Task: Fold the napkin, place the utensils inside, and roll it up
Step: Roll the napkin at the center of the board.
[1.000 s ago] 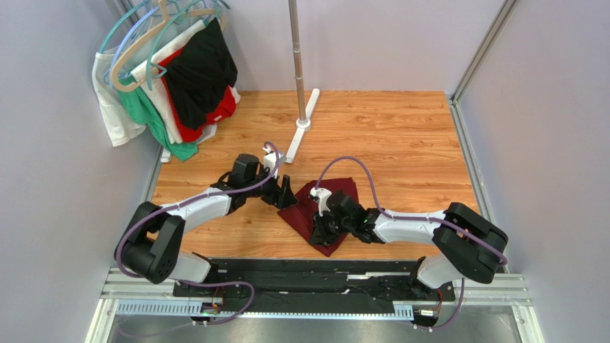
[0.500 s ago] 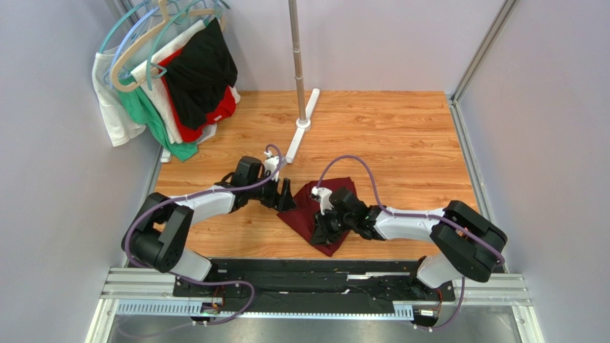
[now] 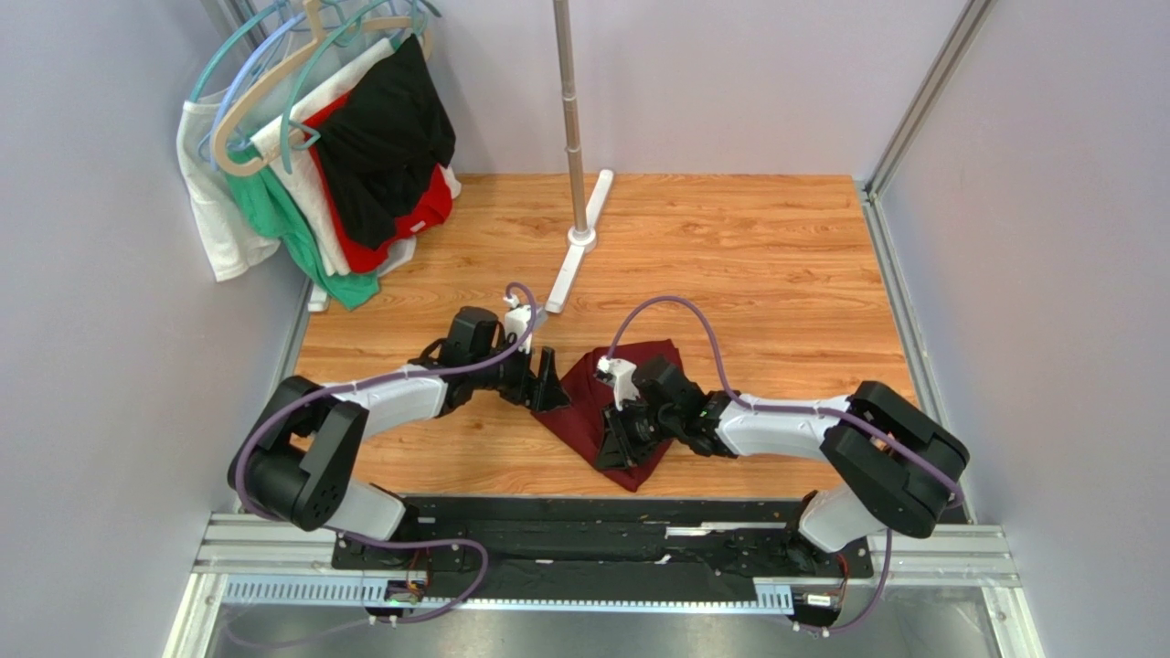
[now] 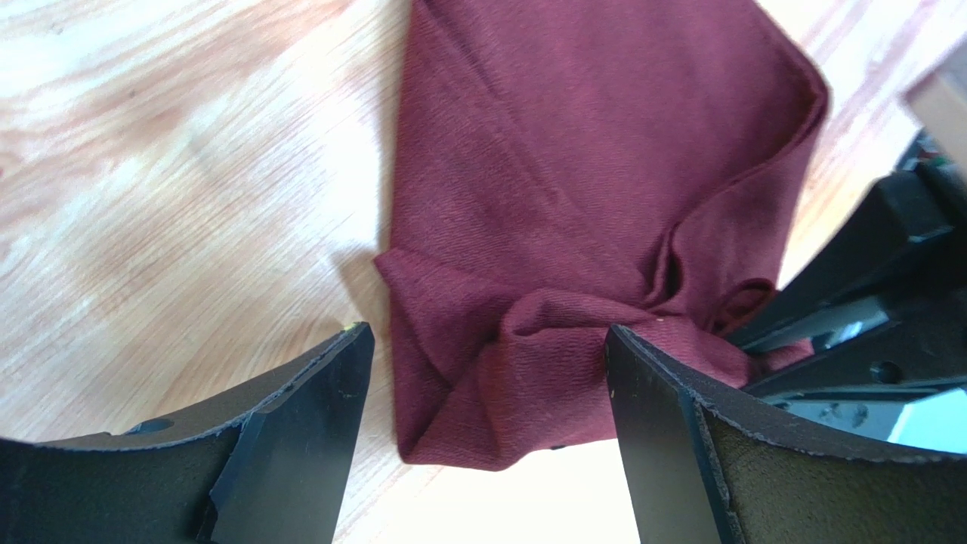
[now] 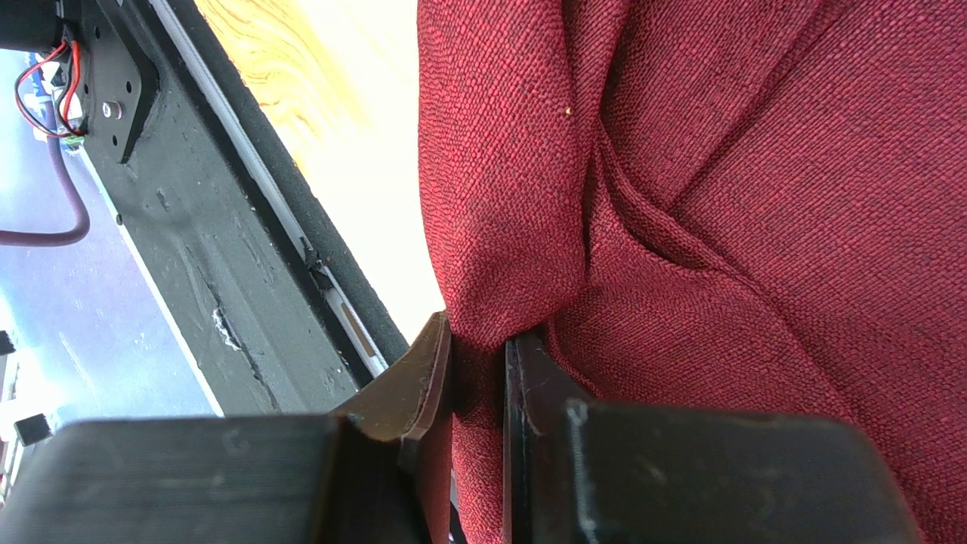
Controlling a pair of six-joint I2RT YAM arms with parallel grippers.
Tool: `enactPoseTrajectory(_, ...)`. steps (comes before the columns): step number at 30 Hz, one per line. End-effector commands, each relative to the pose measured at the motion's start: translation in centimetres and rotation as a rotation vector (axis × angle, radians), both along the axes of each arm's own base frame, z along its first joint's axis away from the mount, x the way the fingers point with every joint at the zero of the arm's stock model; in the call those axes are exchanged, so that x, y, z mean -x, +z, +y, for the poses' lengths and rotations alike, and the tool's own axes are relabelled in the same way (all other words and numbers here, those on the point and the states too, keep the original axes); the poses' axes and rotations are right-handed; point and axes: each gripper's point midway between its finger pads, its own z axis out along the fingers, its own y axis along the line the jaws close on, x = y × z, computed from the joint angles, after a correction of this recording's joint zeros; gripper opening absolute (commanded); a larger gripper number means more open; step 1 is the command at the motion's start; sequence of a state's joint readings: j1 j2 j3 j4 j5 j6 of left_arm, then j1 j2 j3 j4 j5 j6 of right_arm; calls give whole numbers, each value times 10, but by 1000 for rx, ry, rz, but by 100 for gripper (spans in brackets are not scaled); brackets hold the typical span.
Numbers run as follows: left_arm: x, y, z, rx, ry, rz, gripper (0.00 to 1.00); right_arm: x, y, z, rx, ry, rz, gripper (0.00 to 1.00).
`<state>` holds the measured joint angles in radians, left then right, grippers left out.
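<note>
- The napkin (image 3: 584,411) lies on the surface (image 3: 769,274), between the left end effector (image 3: 547,387) and the right end effector (image 3: 614,446).
- A napkin fold sits between the right end effector's fingers (image 5: 426,374).
- Hanging clothes (image 3: 330,151) are far behind the left end effector.
- A pole (image 3: 567,110) stands behind both.

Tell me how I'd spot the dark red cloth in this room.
On the wooden table, near its middle, lies a rumpled maroon napkin. The right pincer pinches a fold of it, and the left pincer stands open at its edge. Unlike the clothes on hangers far left, it is maroon.
</note>
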<state>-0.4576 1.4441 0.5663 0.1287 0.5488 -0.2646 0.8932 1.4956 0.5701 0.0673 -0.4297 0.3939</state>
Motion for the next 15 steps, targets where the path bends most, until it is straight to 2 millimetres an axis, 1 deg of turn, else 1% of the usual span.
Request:
enactPoseTrajectory(1, -7, -4, 4, -35, 43, 18, 84, 21, -41, -39, 193, 5, 79, 0)
enactPoseTrajectory(3, -7, -8, 5, -45, 53, 31, 83, 21, -41, -39, 191, 6, 79, 0)
enactPoseTrajectory(8, -6, -14, 1, -51, 29, 54, 80, 22, -43, -40, 192, 8, 83, 0)
enactPoseTrajectory(10, -4, -17, -2, -50, 13, 70, 74, 20, -43, -40, 192, 5, 88, 0)
enactPoseTrajectory(13, -2, -21, -5, -48, -5, 92, 61, 18, -44, -41, 192, 1, 87, 0)
enactPoseTrajectory(14, -1, -21, -6, -43, -10, 99, 52, 17, -43, -40, 192, 0, 82, 0)
enactPoseTrajectory(15, -1, -24, -6, -45, -11, 107, 48, 16, -43, -40, 190, 1, 81, 0)
